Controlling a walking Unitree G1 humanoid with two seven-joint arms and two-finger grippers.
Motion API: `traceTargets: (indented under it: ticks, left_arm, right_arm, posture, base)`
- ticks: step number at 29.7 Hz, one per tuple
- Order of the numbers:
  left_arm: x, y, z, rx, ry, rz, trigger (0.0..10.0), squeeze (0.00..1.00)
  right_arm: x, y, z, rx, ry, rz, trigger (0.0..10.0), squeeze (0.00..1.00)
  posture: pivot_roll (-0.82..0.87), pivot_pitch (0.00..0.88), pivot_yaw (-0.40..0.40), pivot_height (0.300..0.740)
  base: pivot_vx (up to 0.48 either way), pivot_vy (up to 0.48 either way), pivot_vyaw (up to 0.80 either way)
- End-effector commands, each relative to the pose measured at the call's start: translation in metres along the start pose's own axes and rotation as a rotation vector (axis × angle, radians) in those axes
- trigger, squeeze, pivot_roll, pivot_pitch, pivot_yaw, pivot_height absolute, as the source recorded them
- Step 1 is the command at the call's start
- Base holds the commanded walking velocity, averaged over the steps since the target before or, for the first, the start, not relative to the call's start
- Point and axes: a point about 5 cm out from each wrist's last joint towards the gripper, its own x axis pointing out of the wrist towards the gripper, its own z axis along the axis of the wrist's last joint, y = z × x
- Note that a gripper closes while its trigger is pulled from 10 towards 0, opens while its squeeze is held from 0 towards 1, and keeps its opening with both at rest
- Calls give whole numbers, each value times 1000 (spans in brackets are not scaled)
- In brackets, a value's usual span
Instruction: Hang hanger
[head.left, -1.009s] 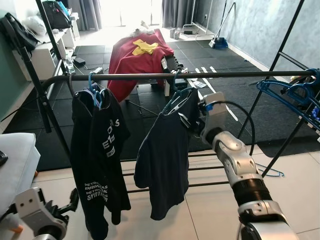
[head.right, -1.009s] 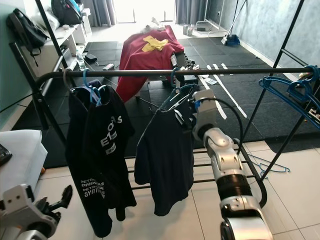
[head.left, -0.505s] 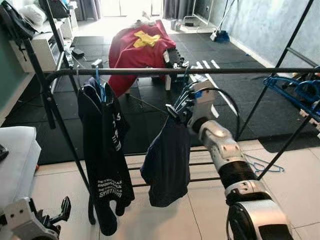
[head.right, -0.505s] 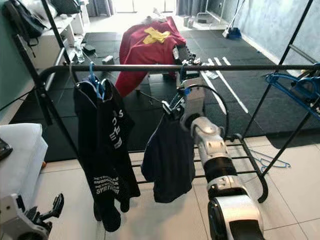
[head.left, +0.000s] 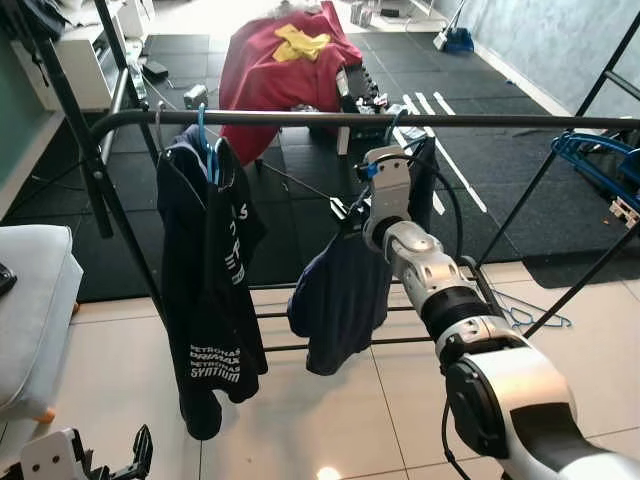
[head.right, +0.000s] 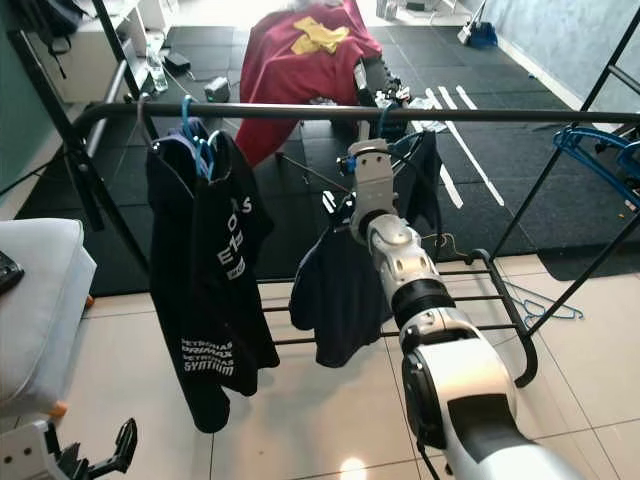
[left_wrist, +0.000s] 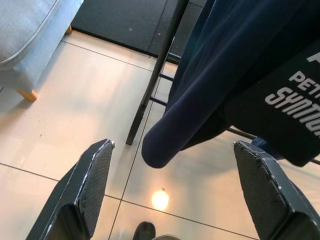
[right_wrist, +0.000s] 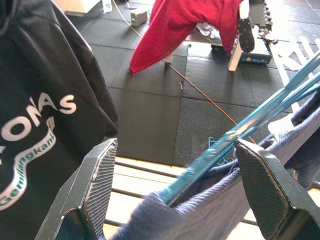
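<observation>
Blue plastic hanger (right_wrist: 240, 132) carrying a navy shirt (head.left: 340, 295) is hooking the rail (head.left: 300, 119) as the right gripper (head.left: 352, 208), jaws spread, appears to be releasing; next, withdrawing cleanly; left gripper (left_wrist: 172, 192) idling, jaws spread

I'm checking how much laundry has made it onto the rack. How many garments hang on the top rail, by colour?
Dark garments at the left: 2
Navy shirt on the blue hanger: 1
Total on the rail: 3
The right gripper is open around that blue hanger.
</observation>
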Motion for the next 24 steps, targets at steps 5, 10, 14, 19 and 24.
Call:
traceTargets:
  ticks: [5, 10, 14, 19, 24]
  left_arm:
    - [-4, 0, 0, 6, -11, 6, 10000, 0]
    - [-4, -1, 0, 8, -12, 3, 10000, 0]
    - [-1, -3, 0, 11, -16, -4, 10000, 0]
    - [1, -4, 1, 16, -20, -8, 10000, 0]
    - [6, -5, 2, 26, -25, -16, 10000, 0]
  right_arm:
    - [-1, -13, -6, -71, 55, -98, 8824, 0]
    - [-2, -20, -6, -79, 62, -137, 3294, 0]
    - [-3, -33, 4, -95, 34, -194, 0, 0]
    - [-3, -41, 17, -121, -11, -223, 0, 0]
    - [-7, -55, 30, -196, -56, -253, 0, 0]
  posture:
    - [4, 182, -53, 740]
    - [3, 179, -53, 740]
    - [-7, 169, -53, 740]
    - [-16, 160, -50, 740]
    - [-30, 144, -47, 740]
  base:
    - [0, 0, 0]
    - [0, 0, 0]
    - [0, 0, 0]
    - [0, 0, 0]
    - [0, 0, 0]
